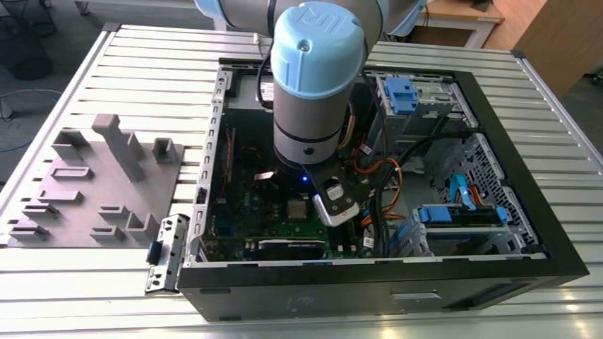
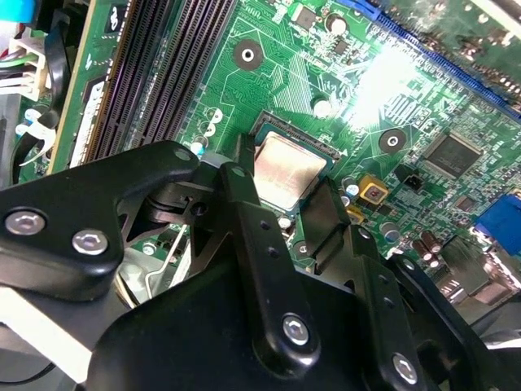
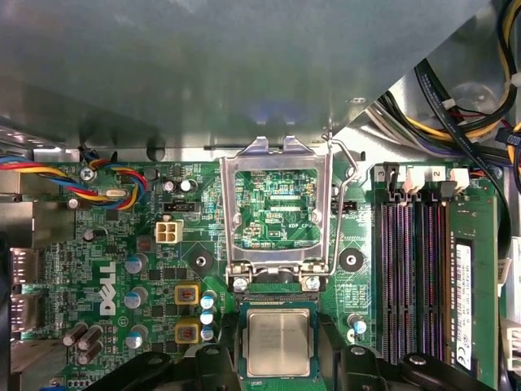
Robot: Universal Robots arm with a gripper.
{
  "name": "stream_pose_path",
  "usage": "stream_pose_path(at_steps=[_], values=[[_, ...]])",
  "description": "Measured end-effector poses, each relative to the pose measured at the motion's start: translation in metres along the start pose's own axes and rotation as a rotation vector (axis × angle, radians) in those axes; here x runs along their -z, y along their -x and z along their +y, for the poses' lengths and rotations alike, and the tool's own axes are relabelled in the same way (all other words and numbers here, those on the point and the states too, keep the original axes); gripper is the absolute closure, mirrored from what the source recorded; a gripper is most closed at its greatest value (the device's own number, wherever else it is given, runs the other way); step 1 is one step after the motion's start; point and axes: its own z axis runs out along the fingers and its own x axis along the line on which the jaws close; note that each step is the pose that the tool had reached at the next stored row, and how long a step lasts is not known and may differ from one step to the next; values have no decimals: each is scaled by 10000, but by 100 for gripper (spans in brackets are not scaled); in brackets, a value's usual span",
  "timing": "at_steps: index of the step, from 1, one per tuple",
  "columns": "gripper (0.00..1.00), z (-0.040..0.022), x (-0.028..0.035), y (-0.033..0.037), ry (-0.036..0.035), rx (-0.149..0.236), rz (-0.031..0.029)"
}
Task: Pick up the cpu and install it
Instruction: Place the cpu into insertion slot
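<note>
We have the cpu (image 3: 278, 342) lying in its socket on the motherboard (image 3: 122, 269). The gripper (image 3: 278, 364) has its fingers (image 2: 241, 191) seemingly clamped against two opposite edges. The silver retention frame (image 3: 231, 212) stands flipped open beside it, so locking down remains undone.

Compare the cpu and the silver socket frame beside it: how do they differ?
The cpu is a solid square with a closed silvery-grey top; the socket frame is an open rectangle, with green board visible through its window. The cpu lies flat, level with the board; the socket frame is swung open, off it. The socket frame looks larger than the cpu. Both are silvery metal.
</note>
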Motion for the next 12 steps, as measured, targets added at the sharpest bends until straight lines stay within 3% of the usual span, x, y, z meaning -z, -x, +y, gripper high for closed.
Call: stream_pose_path(at_steps=[12], values=[[53,1,26,1,2,1,0]])
